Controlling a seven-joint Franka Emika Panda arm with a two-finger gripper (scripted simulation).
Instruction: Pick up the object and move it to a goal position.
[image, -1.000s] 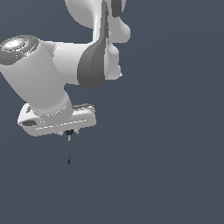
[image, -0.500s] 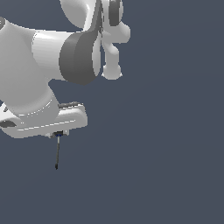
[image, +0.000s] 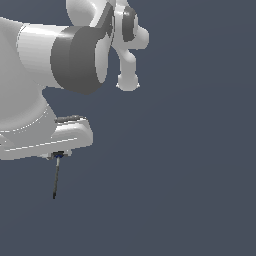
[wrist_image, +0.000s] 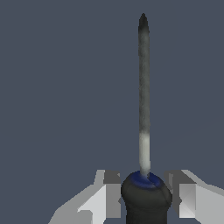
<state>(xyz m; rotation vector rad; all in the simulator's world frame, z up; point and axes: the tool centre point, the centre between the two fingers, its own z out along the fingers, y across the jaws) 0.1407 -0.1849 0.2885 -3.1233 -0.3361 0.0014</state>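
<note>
The object is a very thin dark rod (image: 56, 178) that hangs down, slightly tilted, below the white hand of the arm. My gripper (image: 58, 154) is shut on its upper end; the fingers are mostly hidden under the hand. In the wrist view the rod (wrist_image: 143, 87) runs straight away from the camera, out of a blue collar on a rounded black handle (wrist_image: 146, 202). My gripper (wrist_image: 146, 189) holds that handle between its two grey-white fingers (wrist_image: 108, 196). The rod's tip touches nothing.
The bulky white and grey arm (image: 75, 60) fills the upper part of the exterior view's left. Everything else in both views is a plain dark blue-grey background with no other object or edge.
The arm has moved toward the exterior view's left and looks larger. The rod has gone with it, still held and still hanging down.
</note>
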